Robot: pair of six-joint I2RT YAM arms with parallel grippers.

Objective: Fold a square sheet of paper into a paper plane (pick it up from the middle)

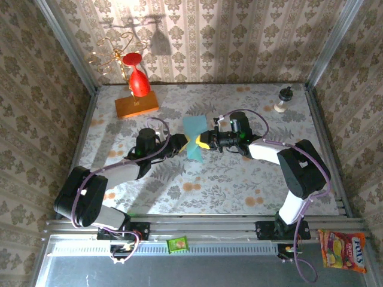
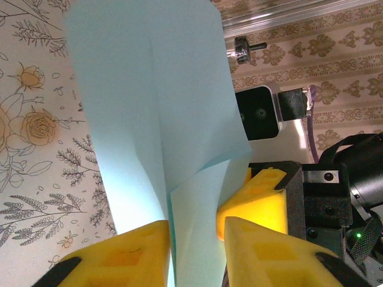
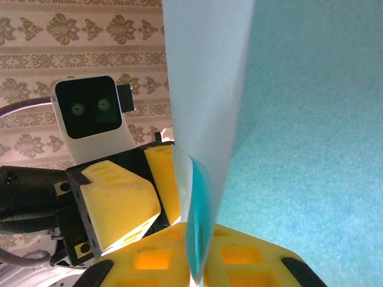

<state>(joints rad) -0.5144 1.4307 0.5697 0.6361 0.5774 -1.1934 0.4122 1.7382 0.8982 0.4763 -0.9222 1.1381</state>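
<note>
The light-blue sheet of paper (image 1: 194, 139) is folded along a centre crease and held upright above the middle of the table, between my two grippers. My right gripper (image 1: 205, 142) comes from the right and is shut on the paper's lower edge (image 3: 206, 227), with both yellow pads pressed flat on it (image 3: 200, 266). My left gripper (image 1: 187, 144) comes from the left. Its yellow fingers (image 2: 134, 254) stand on either side of the loose folds (image 2: 191, 227), with a narrow gap left between them (image 2: 194, 254). One of the right gripper's pads (image 2: 257, 200) shows just behind the paper.
An orange block (image 1: 137, 105) with a red glass-shaped object (image 1: 139, 82) stands at the back left, and a gold wire stand (image 1: 114, 55) rises behind it. A small dark-capped item (image 1: 283, 100) sits back right. A green packet (image 1: 178, 244) and a candy bag (image 1: 342, 250) lie by the front rail.
</note>
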